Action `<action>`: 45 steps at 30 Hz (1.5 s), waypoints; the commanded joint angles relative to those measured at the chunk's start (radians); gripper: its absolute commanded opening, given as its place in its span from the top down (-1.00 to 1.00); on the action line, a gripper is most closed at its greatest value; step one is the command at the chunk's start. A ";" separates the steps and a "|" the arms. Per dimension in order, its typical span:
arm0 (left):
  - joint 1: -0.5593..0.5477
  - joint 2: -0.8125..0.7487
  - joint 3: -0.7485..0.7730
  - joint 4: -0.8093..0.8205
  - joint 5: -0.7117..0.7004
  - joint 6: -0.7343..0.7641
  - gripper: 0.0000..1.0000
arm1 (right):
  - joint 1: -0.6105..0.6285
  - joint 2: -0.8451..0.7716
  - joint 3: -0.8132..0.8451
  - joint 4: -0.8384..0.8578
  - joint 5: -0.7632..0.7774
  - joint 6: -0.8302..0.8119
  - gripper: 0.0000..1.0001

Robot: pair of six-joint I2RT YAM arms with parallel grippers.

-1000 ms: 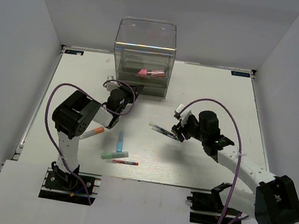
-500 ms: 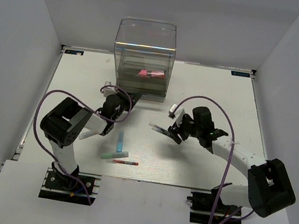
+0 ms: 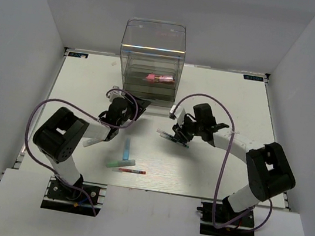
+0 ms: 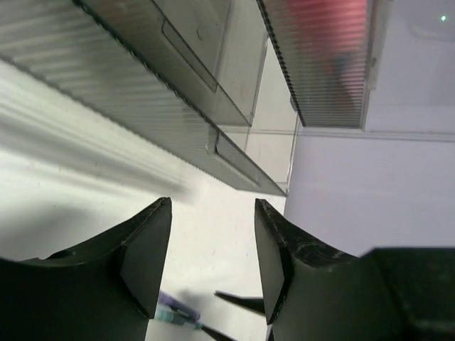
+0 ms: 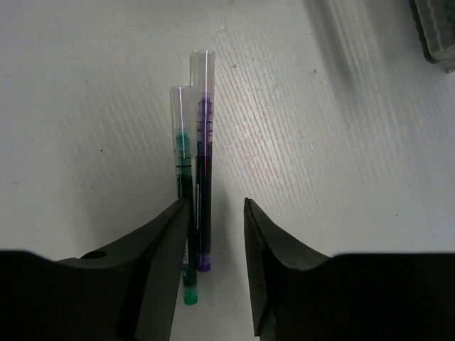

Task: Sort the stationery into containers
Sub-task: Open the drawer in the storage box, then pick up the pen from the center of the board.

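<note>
I see the clear box (image 3: 151,58) at the middle of the desk's far edge. My left gripper (image 4: 213,213) gapes with nothing in it, just before the box's drawers (image 4: 178,85). My right gripper (image 5: 215,206), fingers apart, sits over two thin pens (image 5: 202,142) lying side by side mid-desk. A pink marker (image 3: 159,78) lies inside the box. The light blue pen (image 3: 126,148), teal marker (image 3: 121,163) and red pen (image 3: 132,171) lie nearer the near edge.

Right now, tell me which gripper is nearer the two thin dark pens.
Right. The right gripper is directly over the thin dark pens, open; the left gripper is away by the clear drawers.
</note>
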 commanded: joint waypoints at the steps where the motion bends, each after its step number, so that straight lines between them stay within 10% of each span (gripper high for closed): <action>1: -0.007 -0.108 -0.023 -0.123 0.019 0.047 -0.21 | 0.013 0.032 0.052 -0.016 -0.019 -0.018 0.15; 23: 0.013 -0.723 -0.161 -0.860 -0.081 0.166 -0.64 | 0.054 0.174 0.109 -0.006 0.079 -0.049 0.17; 45: 0.013 -0.848 -0.223 -0.924 -0.020 0.147 -0.50 | 0.042 0.164 0.217 -0.006 0.053 0.034 0.10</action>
